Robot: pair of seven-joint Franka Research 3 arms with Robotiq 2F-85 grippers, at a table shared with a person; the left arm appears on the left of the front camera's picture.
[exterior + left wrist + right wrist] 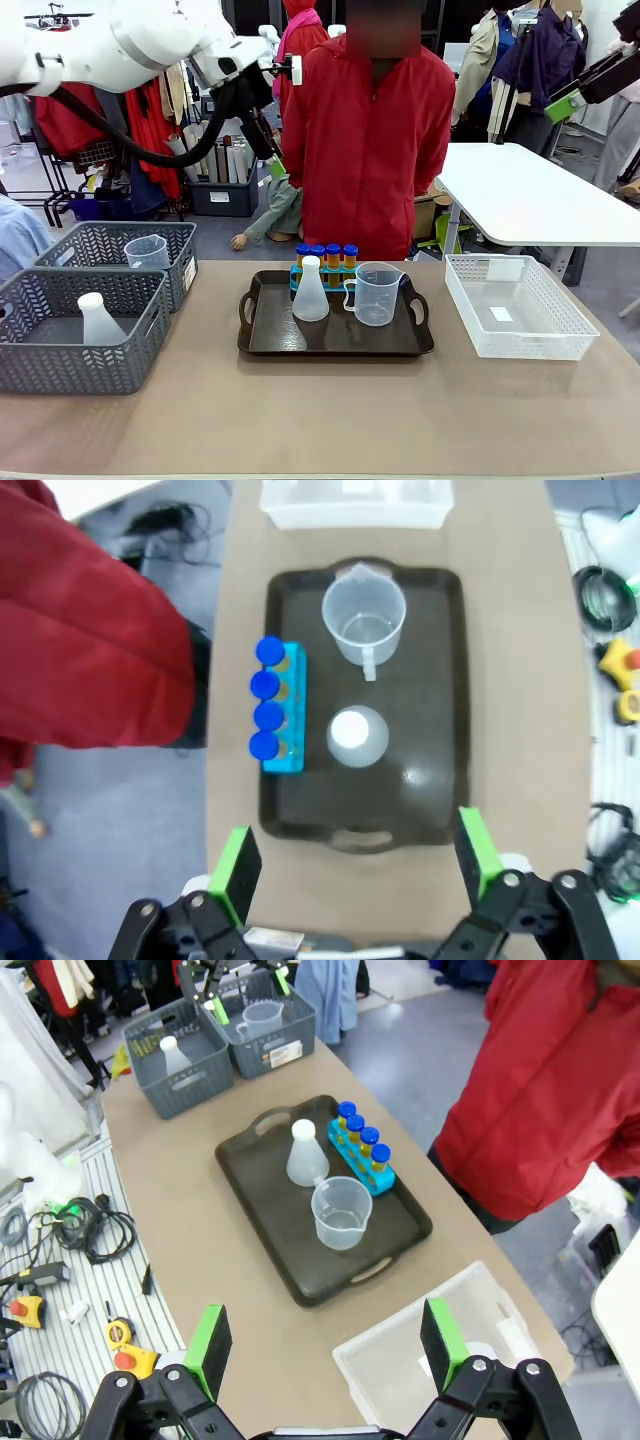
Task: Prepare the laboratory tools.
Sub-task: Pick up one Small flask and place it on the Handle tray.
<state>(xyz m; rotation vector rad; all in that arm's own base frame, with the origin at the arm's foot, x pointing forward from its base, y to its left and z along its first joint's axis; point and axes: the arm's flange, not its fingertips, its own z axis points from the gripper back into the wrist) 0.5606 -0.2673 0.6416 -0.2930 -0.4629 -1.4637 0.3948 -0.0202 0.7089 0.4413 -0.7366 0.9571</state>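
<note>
A dark tray (262, 345) sits mid-table. On it stand a whitish conical flask (310, 291), a clear handled beaker (377, 294) and a blue rack of orange tubes with blue caps (326, 258). The wrist views show the same flask (357, 735) (304, 1153), beaker (363, 620) (341, 1212) and tubes (267, 698) (362, 1143). My left gripper (272, 158) (355, 865) hangs open high above the tray's left end, holding nothing. My right gripper (568, 102) (325, 1345) is raised at the far right, open with nothing between its fingers.
Two grey baskets stand at the left: the far one (110, 240) holds a second beaker (147, 251), the near one (60, 350) a second flask (99, 320). A white basket (515, 345) sits to the right. A person in a red jacket (375, 150) stands behind the tray.
</note>
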